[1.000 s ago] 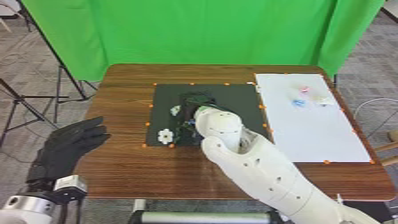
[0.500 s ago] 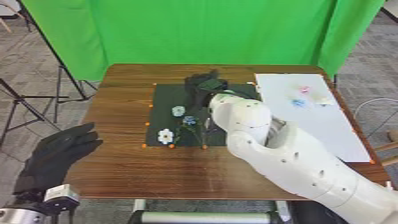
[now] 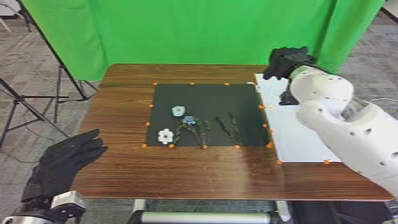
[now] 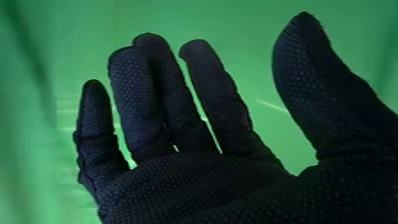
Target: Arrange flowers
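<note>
My right hand (image 3: 289, 61) is over the white sheet's far left corner in the head view, its arm covering much of the sheet. In the right wrist view the right hand (image 4: 195, 185) is open, fingers straight and thumb spread, holding nothing. My left hand (image 3: 67, 157) rests open beyond the table's left edge. On the black mat lie a pale blue-white flower (image 3: 179, 111), a blue flower (image 3: 189, 120) with a green stem and a white flower (image 3: 166, 136). Dark green stems (image 3: 228, 129) lie at the mat's right part.
The black mat (image 3: 218, 97) has orange markers along its edges and lies on the brown table (image 3: 178, 172). The white sheet (image 3: 298, 150) is to its right. A green curtain (image 3: 204, 32) hangs behind the table.
The right hand has moved from over the mat to the far right, above the white sheet, uncovering the mat's flowers and stems. The sheet's small pink and blue flowers are now hidden behind the arm.
</note>
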